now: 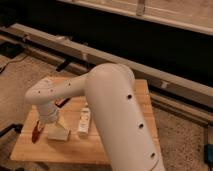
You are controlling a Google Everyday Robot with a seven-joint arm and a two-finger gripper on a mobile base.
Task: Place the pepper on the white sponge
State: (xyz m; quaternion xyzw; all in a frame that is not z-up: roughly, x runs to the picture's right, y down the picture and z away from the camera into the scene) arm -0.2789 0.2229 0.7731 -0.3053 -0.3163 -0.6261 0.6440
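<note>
Grasping step. Tool low over pepper, just beside white sponge (not on it); its hold: empty. Next: grip pepper, then carry it across onto sponge.

No text, label or number is legible anywhere, not even on the long white item. The jaws hang over the counter's near left part.

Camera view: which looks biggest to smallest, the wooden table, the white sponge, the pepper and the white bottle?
1. wooden table
2. white bottle and white sponge: too alike to rank
3. pepper, the thinnest
The gripper hangs over the table's left end, by the pepper.
</note>
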